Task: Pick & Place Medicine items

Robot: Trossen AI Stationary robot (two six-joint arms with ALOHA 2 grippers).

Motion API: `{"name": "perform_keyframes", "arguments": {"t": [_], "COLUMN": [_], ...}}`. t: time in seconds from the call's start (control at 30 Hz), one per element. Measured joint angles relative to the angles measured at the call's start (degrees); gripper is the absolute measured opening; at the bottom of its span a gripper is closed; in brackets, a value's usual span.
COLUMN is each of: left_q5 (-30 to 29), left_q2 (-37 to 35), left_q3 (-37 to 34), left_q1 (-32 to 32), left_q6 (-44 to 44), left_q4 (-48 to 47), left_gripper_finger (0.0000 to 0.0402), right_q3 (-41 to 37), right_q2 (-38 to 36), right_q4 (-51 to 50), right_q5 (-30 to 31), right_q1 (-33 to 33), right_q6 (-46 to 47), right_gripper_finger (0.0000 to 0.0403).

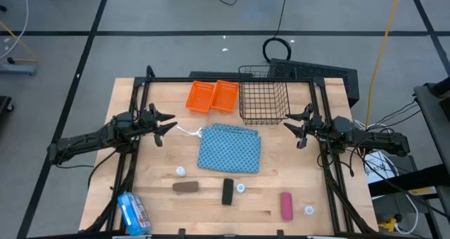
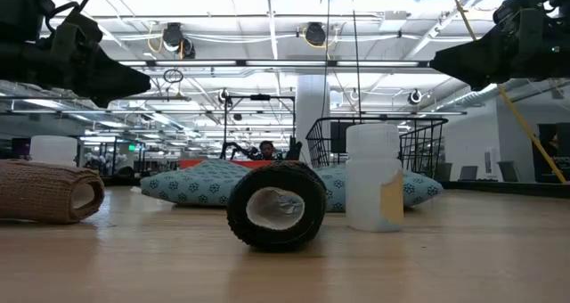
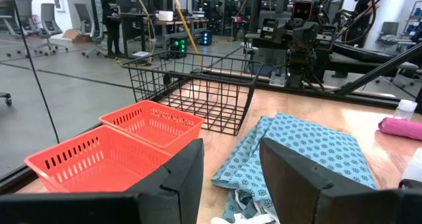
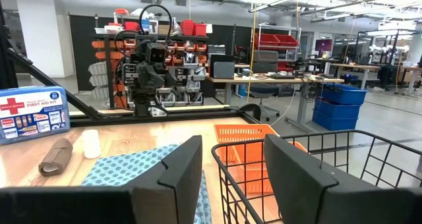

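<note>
The medicine items lie on the near half of the table: white bottles (image 1: 181,171) (image 1: 240,188) (image 1: 309,210), a brown piece (image 1: 185,187), a black bar (image 1: 228,191) and a pink tube (image 1: 286,205). The low view shows the brown piece (image 2: 49,192), the black bar (image 2: 276,205) end-on and a bottle (image 2: 374,178). My left gripper (image 1: 169,124) (image 3: 231,178) hovers open at the left of the blue cloth (image 1: 230,149). My right gripper (image 1: 289,125) (image 4: 231,165) hovers open at its right, near the wire basket (image 1: 264,95).
Two orange baskets (image 1: 212,96) and the black wire basket stand at the far edge. The blue patterned cloth lies mid-table. A blue and white first-aid packet (image 1: 132,212) (image 4: 33,113) lies at the near left corner. Bare wood shows between the items.
</note>
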Motion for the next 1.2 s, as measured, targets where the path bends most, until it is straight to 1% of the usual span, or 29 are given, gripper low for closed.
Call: {"name": "perform_keyframes", "arguments": {"t": [0.97,1.03,1.2], "left_q5": [0.02,0.02,0.01], "left_q2": [0.02,0.0,0.0], "left_q3": [-0.01,-0.02,-0.01], "left_q1": [0.01,-0.01,0.01], "left_q6": [0.0,0.0,0.0], "left_q4": [0.0,0.0,0.0], "left_gripper_finger": [0.0157,0.0157,0.0157], "right_q3": [0.04,0.04,0.04], "right_q2": [0.02,0.02,0.02], "right_q4": [0.5,1.52,5.15], "right_q5": [0.0,0.0,0.0], "right_q1": [0.01,0.01,0.01], "right_q6": [0.49,4.98,28.66], "right_gripper_finger": [0.0155,0.0155,0.0155]}}
